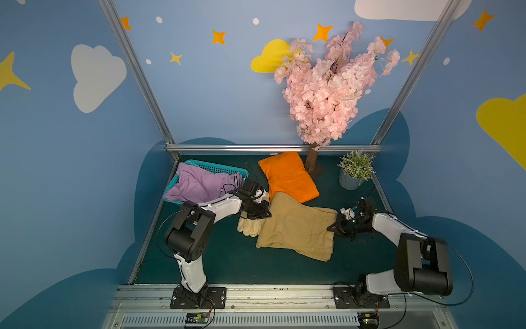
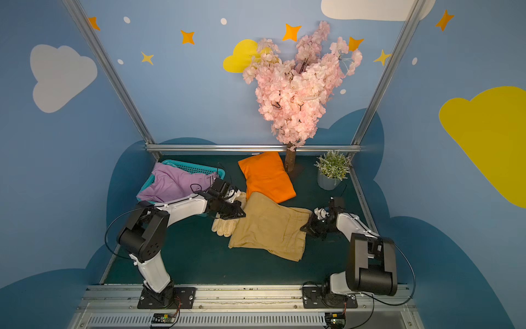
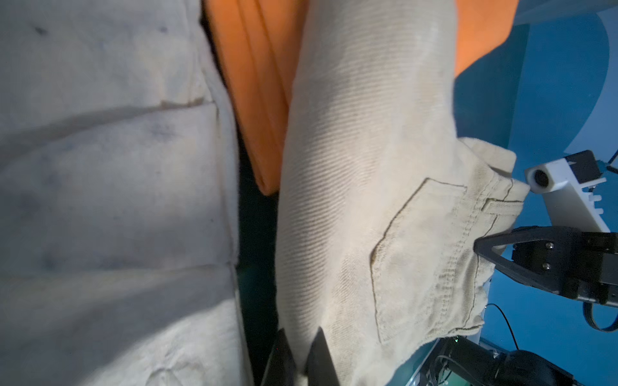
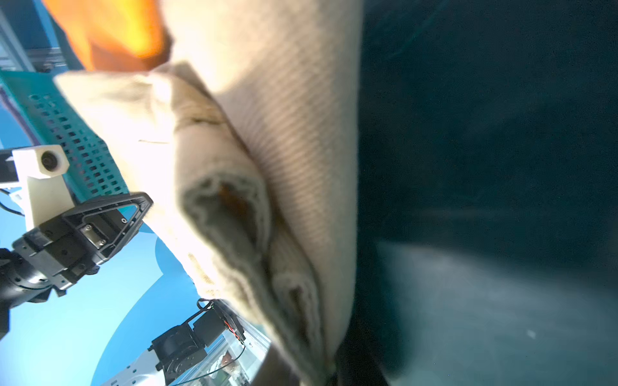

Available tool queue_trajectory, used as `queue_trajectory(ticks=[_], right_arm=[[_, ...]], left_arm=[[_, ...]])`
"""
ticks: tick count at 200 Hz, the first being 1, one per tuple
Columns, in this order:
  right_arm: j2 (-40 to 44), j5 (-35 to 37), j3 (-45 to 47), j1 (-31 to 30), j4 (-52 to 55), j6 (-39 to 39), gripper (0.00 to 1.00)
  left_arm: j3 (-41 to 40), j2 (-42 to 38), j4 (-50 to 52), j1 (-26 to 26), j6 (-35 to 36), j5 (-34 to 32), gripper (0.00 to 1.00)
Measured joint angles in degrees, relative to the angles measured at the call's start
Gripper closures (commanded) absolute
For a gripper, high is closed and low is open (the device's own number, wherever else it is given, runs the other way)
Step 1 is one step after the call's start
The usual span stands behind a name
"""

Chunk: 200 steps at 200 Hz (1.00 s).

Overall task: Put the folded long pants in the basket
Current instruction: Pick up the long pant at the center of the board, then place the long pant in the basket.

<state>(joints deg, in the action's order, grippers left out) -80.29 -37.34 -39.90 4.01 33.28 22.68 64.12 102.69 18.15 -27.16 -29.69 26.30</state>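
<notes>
The tan pants (image 1: 296,225) lie folded near the middle of the bench (image 1: 227,262), pocket side up, and are gripped from two sides. The left end effector (image 1: 267,213) meets their 10 o'clock corner. In the left wrist view its fingertips (image 3: 321,354) are drawn narrow with a fold of the tan cloth pinched between them. The right end effector (image 1: 332,228) sits at their 3 o'clock edge, jaws narrow and clamped on the waistband beside the pocket. At 9 o'clock of the tan pants, touching their edge and partly under the left end effector, lies a pair of cream gloves (image 1: 250,226). At 12 o'clock the orange pants (image 1: 290,176) touch the tan ones' far corner. Further out at 10 o'clock stands the basket (image 1: 216,166), in the bench's far corner, with the lilac pants (image 1: 199,185) in it and spilling over its near rim. At 2 o'clock, well apart, stands a potted plant (image 1: 354,173).
</notes>
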Motion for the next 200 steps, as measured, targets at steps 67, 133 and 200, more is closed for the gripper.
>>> queue_trajectory(ticks=[67, 133, 200], right_arm=[[13.3, -2.3, -5.5, -5.1, 6.0, 4.7, 1.00], [3.7, -1.3, -23.7, -25.2, -6.7, 22.0, 1.00], [-30.3, 2.3, -55.7, -39.0, -8.6, 27.8, 1.00]], left_arm=[[12.7, -15.7, 17.8, 1.0, 5.7, -8.2, 0.98], [19.6, -19.9, 27.9, 19.2, 11.8, -17.3, 0.97], [20.0, -17.6, 26.9, 33.2, 12.2, -30.7, 0.98]])
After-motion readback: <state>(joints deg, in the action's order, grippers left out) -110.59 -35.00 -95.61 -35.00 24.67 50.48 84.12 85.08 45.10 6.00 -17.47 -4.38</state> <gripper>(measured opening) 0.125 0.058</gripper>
